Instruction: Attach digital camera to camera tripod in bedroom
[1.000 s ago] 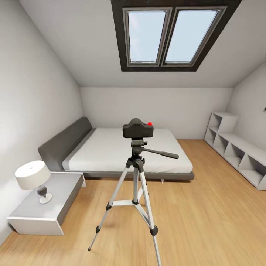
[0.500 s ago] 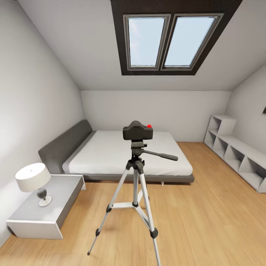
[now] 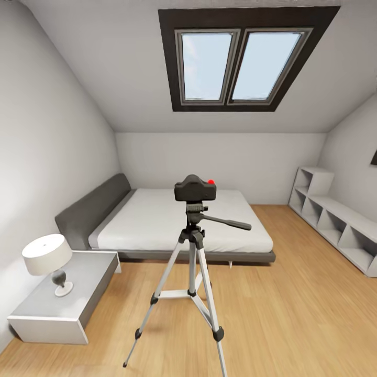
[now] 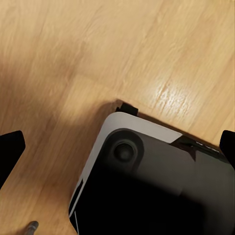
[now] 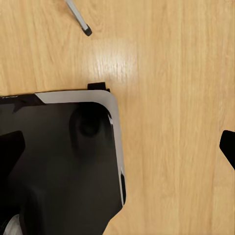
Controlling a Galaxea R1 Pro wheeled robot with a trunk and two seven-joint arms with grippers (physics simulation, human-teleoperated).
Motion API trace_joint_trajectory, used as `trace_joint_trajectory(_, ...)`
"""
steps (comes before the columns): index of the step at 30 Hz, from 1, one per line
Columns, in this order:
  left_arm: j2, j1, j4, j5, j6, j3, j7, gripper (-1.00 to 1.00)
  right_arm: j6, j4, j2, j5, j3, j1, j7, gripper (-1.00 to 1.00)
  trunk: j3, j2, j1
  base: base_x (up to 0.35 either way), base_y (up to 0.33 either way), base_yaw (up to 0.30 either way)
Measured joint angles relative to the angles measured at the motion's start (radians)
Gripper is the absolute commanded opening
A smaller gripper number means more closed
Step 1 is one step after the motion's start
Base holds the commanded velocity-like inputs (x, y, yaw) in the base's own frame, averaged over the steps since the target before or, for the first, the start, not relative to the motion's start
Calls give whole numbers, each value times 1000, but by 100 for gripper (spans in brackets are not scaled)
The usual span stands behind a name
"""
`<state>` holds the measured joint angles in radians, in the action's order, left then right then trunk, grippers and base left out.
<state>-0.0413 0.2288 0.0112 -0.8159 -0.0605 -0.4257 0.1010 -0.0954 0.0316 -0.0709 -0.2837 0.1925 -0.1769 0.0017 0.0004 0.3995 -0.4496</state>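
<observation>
The digital camera, dark and boxy with a red dot on top, sits on the black pan head of the camera tripod. The tripod stands on the wood floor in the middle of the bedroom, in front of the grey bed, its long handle pointing right. In the left wrist view my left gripper is open, its black fingertips wide apart above the floor and my own dark base. My right gripper is open in the same way, and a tripod foot rests on the floor beyond it.
A grey nightstand with a white-shaded lamp stands at the left. White cubby shelves line the right wall. A dark-framed skylight sits in the sloped ceiling. Open wood floor lies right of the tripod.
The whole head view has shifted, with the skylight and room sliding down a little in the picture. The camera stays on the tripod and nothing in the room has moved.
</observation>
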Motion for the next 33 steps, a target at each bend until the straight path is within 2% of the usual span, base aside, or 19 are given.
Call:
trace_joint_trajectory(14,8,0,-6,-8,2,6,0,100,-1,0,1,-3,0,0,1,100,23,0,0,0,0,0)
trace_joint_trajectory(23,19,-5,-11,6,5,5,0,100,-1,0,2,-3,0,0,1,100,37,0,0,0,0,0)
trace_joint_trajectory(33,17,-5,-10,29,4,2,0,100,-2,0,0,-3,0,0,1,100,53,0,0,0,0,0)
